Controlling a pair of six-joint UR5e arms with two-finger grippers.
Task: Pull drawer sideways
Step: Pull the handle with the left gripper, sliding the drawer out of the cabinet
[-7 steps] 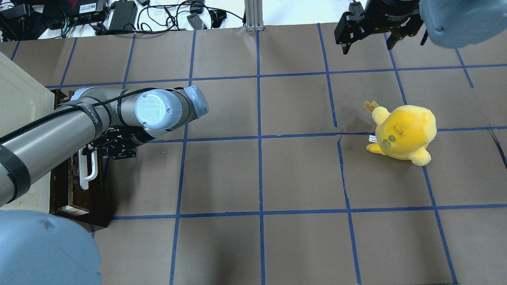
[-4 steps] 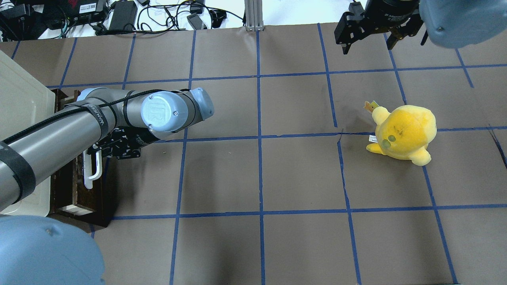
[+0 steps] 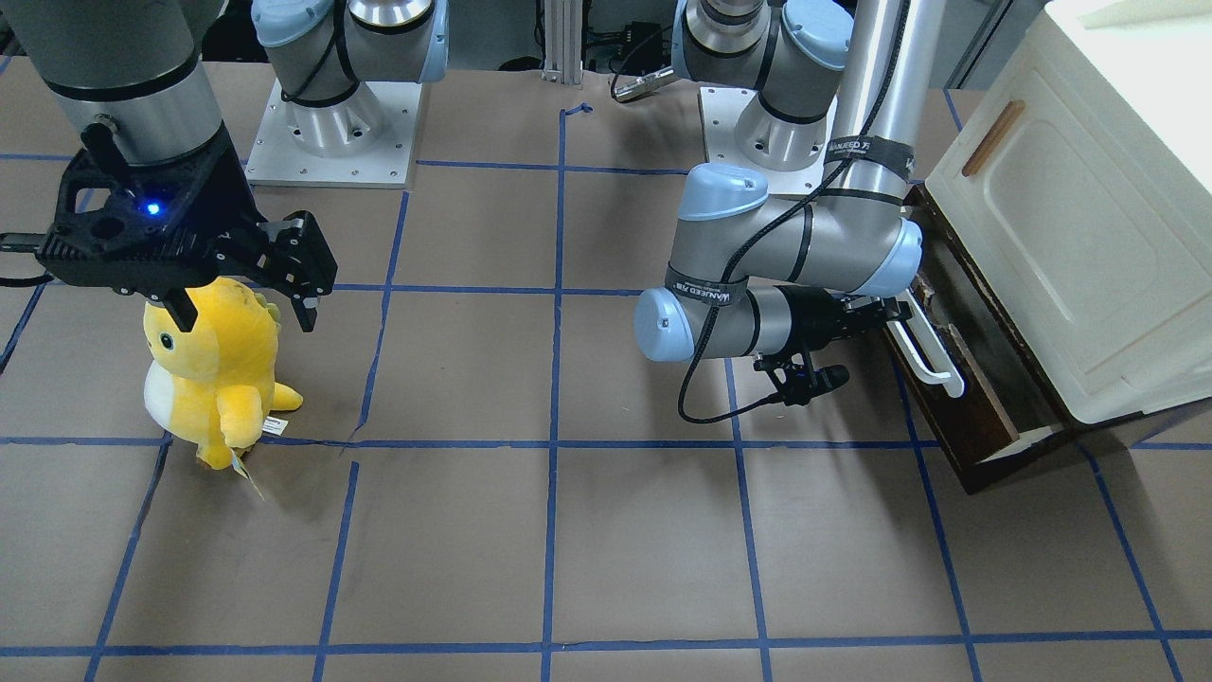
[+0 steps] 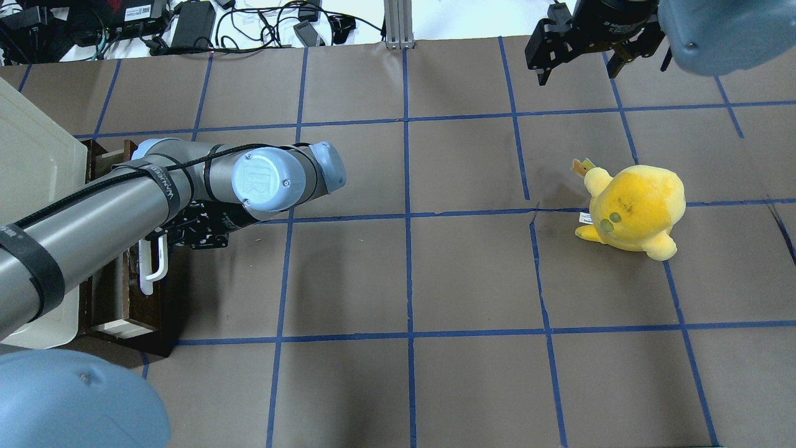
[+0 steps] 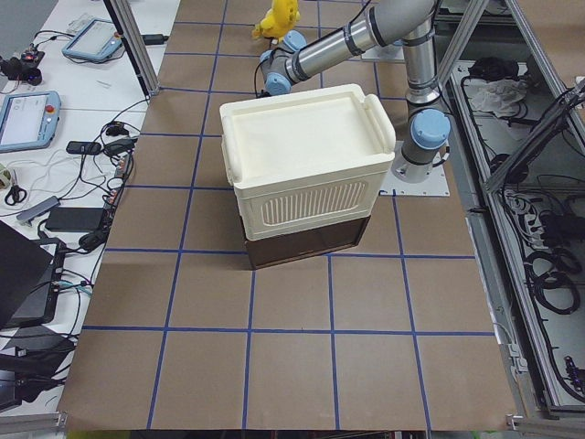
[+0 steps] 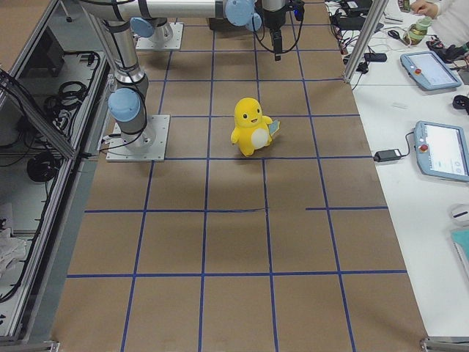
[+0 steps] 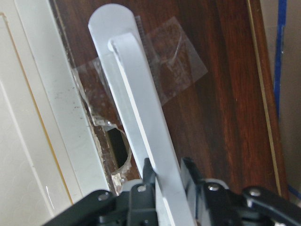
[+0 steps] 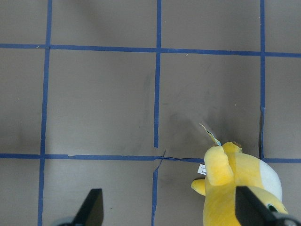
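Dark brown worn wood formed the front of the drawer (image 3: 952,421), which sat at the right side of the front-facing view, partly out from under the cream-white cabinet (image 3: 1070,237), with a strip of its pale inside showing at the near end. In the overhead view the drawer (image 4: 134,305) lay at the left edge, below the cabinet (image 4: 31,162). The left gripper (image 3: 885,313) reached sideways to the white bar handle (image 3: 926,349) and met it near the bar's upper end. In the left wrist view its black fingers (image 7: 147,172) were closed on the white bar handle (image 7: 141,113), one on each side, with the dark front (image 7: 221,94) behind and a patch of clear tape (image 7: 174,61) over the handle's end. The right gripper (image 3: 241,308) hung above the table (image 3: 568,530) at the left of the front-facing view, just over the yellow plush toy (image 3: 213,369), and its fingers (image 8: 94,209) were spread wide with nothing between them. In the overhead view the toy (image 4: 634,208) stood at the right, well apart from the drawer.
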